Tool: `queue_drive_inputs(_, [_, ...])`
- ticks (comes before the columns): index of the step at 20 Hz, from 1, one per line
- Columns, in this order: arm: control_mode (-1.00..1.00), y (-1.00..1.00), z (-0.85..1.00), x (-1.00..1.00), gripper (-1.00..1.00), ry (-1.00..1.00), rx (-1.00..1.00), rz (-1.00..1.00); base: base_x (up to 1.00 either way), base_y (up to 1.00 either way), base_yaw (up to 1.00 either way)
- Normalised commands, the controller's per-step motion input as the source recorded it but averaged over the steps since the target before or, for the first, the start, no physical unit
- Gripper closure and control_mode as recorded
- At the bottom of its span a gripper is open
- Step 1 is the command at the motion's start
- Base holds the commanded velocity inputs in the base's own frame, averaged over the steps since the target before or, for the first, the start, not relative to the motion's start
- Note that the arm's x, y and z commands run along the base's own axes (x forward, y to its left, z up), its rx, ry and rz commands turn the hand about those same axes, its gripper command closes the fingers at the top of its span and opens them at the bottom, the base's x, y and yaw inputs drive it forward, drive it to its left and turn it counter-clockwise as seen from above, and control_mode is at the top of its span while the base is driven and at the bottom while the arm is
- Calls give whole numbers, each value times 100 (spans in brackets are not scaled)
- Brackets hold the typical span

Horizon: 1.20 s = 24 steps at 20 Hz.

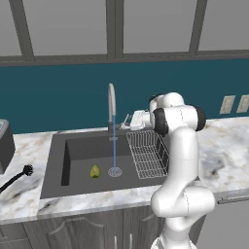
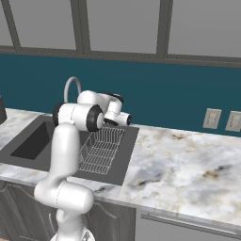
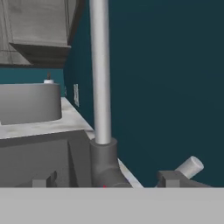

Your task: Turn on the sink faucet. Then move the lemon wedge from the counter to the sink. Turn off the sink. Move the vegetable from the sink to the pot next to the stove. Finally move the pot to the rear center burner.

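Water runs, lemon wedge (image 1: 95, 171) lies in the sink (image 1: 56, 168), so my gripper (image 1: 130, 120), grip state unclear, is at the faucet (image 1: 112, 104) lever (image 3: 189, 166) to push it off next.

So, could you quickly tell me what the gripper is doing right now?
Gripper: at the faucet base by the lever, holding nothing; open or shut cannot be told.

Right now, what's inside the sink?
In the sink: a lemon wedge, the drain, a wire rack and running water. The arm covers the rack's right edge.
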Motion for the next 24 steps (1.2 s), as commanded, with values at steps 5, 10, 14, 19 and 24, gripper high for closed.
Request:
queue_drive_inputs(5, [-100,3,0,10,-100,0,0,0,0,0,0])
queue_drive_inputs(10, [-100,13,0,19,-100,0,0,1,0,0,0])
queue_drive_inputs(14, [-100,21,0,20,-100,-1,0,3,0,0,0])
queue_drive_inputs(19, [-100,24,0,17,-100,-3,0,3,0,0,0])
queue_drive_inputs(24, [-100,29,0,12,-100,-5,0,4,0,0,0])
